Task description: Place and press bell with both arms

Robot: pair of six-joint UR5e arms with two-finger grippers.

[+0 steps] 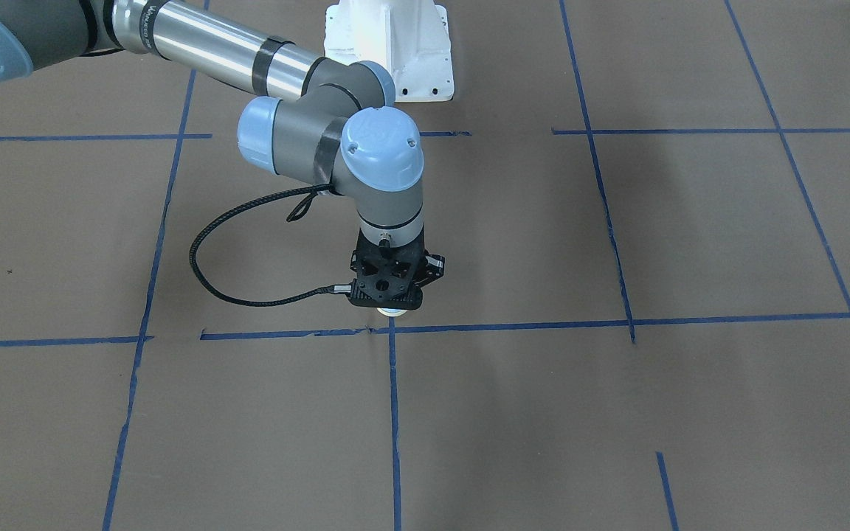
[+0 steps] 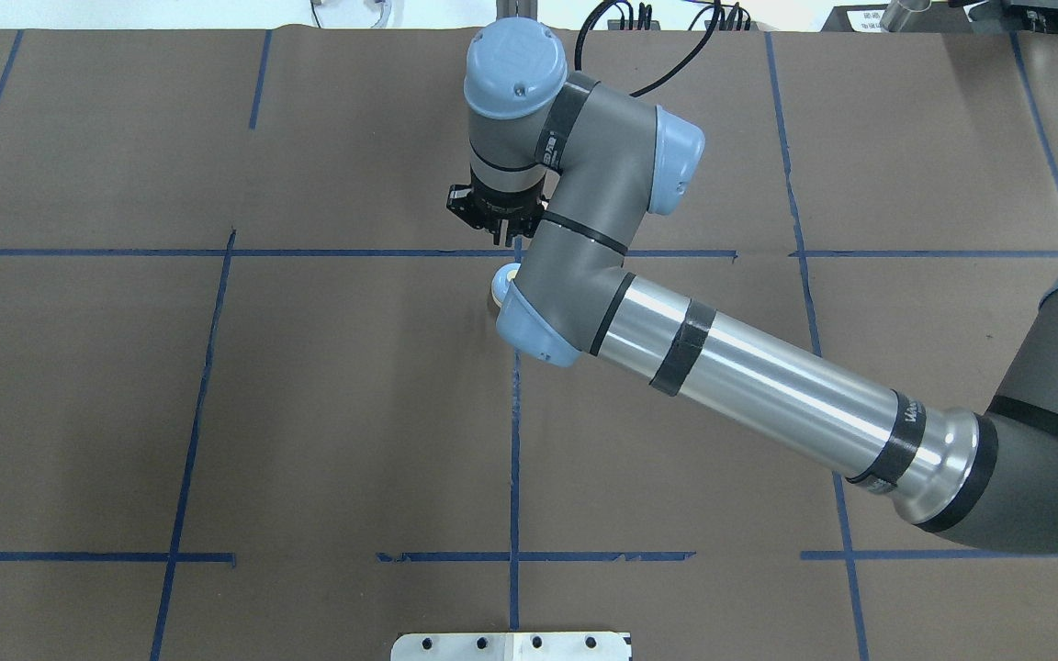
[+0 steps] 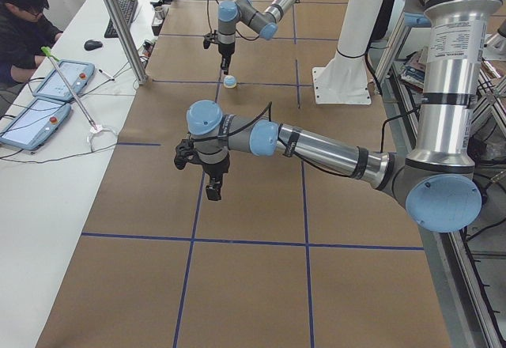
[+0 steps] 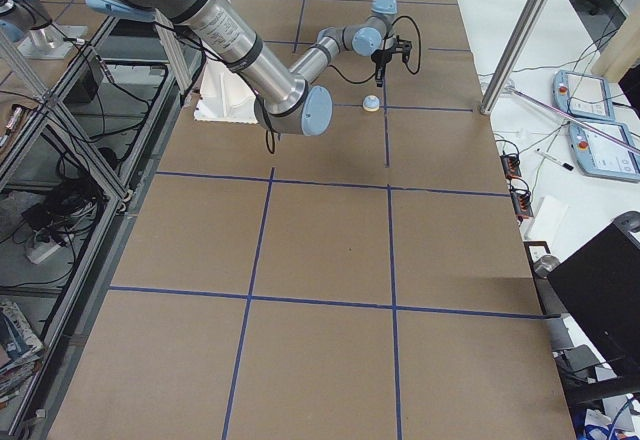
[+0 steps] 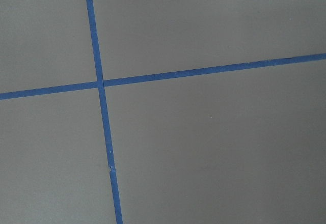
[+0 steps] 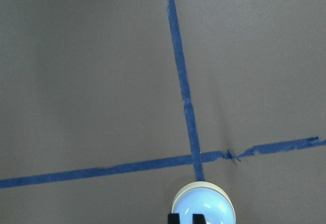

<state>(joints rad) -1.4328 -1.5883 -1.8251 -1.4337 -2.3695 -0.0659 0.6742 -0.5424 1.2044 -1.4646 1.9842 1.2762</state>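
Right wrist-mounted cam: right tool [image 6: 186, 218] looks clenched, with its fingertips [image 6: 173, 219] nearly together, directly over the bell [image 6: 204, 203]. Cannot tell whether it touches the bell. The bell sits upright on the brown worktop [image 2: 309, 413], just beside a blue tape [image 6: 178, 56] crossing, on the robot's side of it. Left tool [image 3: 213, 190] hangs above the worktop, well apart from the bell; cannot tell if it is released or clenched.
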